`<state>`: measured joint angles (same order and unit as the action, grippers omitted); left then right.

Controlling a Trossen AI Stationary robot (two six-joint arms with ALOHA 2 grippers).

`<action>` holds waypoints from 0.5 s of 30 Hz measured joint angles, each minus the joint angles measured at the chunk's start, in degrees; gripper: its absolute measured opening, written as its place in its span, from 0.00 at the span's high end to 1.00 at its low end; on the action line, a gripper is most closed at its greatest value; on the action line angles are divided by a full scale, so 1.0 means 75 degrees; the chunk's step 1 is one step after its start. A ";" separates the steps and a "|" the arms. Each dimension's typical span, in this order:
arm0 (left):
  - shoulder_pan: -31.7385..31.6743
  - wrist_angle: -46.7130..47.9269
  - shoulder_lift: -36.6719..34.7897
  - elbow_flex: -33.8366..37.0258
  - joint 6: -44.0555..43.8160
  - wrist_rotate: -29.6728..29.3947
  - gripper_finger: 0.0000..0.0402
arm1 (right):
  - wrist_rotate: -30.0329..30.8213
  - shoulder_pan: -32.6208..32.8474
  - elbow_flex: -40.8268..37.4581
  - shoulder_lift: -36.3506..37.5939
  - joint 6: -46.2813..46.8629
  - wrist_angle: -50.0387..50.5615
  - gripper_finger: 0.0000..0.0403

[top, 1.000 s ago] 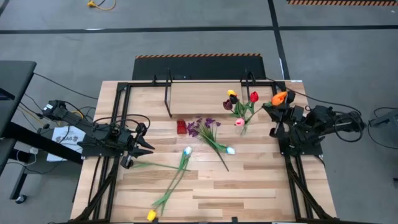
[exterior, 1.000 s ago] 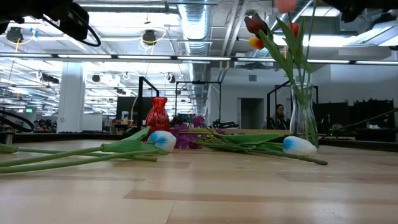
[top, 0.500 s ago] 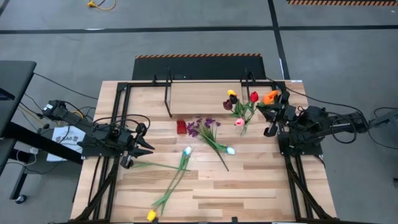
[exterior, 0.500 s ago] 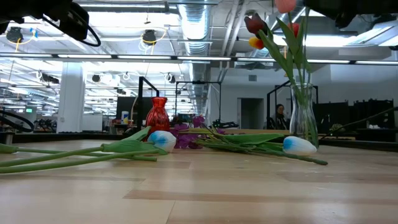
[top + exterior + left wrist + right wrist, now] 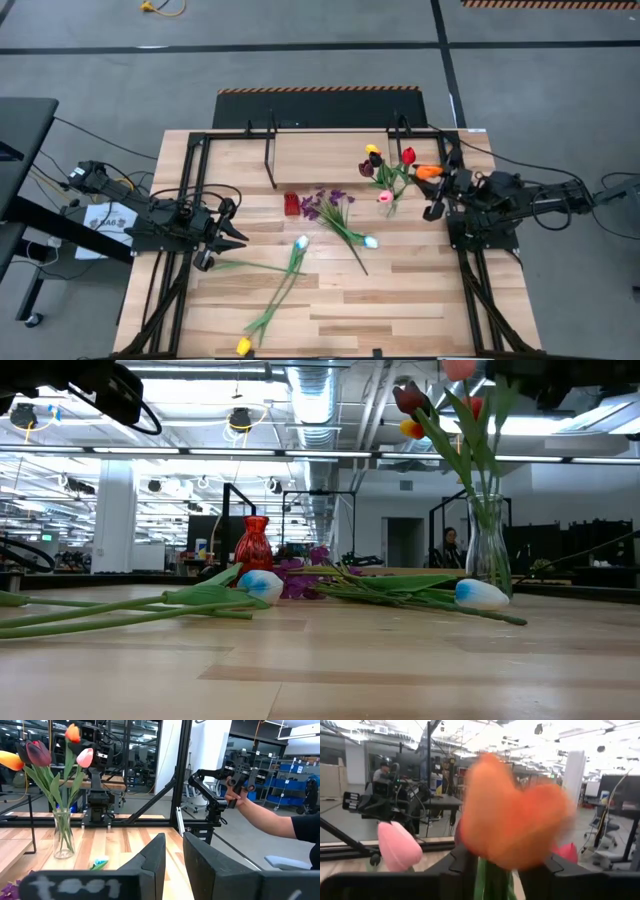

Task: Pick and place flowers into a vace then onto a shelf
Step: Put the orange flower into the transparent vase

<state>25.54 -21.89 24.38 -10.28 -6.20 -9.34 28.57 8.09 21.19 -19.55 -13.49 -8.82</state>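
Plank tabletop [image 5: 330,290], high view: right gripper [image 5: 437,178] releasing orange tulip [image 5: 428,171] just beside glass vase [image 5: 390,206] of tulips; left gripper [image 5: 226,232] idle at left edge, fingers apart. Shelf [image 5: 330,160] at back. White tulips [image 5: 300,243], purple sprig [image 5: 325,203] and a small red vase [image 5: 291,203] on table.

Low view: vase [image 5: 487,546] upright, 2 white tulips [image 5: 262,584] lying flat.

Left wrist: fingers [image 5: 152,860] apart; a person's arm [image 5: 270,817] behind.

Right wrist: stem between fingers [image 5: 457,865].

Best open fully and back away. White lettering on left gripper finger.
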 joint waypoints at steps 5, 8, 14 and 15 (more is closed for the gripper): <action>-0.0003 0.0000 0.0002 0.0000 -0.0003 0.0000 0.86 | -0.0001 -0.0019 0.0000 0.0000 0.0328 0.0388 0.61; -0.0003 0.0000 0.0000 0.0000 -0.0006 -0.0003 0.86 | -0.0002 -0.0019 0.0000 0.0000 0.0422 0.0616 0.55; -0.0003 0.0000 0.0000 0.0000 -0.0006 -0.0003 0.86 | -0.0002 -0.0025 0.0000 0.0000 0.0728 0.0894 0.44; -0.0002 0.0000 0.0001 0.0000 -0.0007 -0.0003 0.86 | 0.0001 -0.0025 0.0000 0.0000 0.0779 0.0946 0.43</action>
<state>25.53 -21.89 24.39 -10.28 -6.25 -9.37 28.58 7.90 21.19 -19.55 -7.65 -1.72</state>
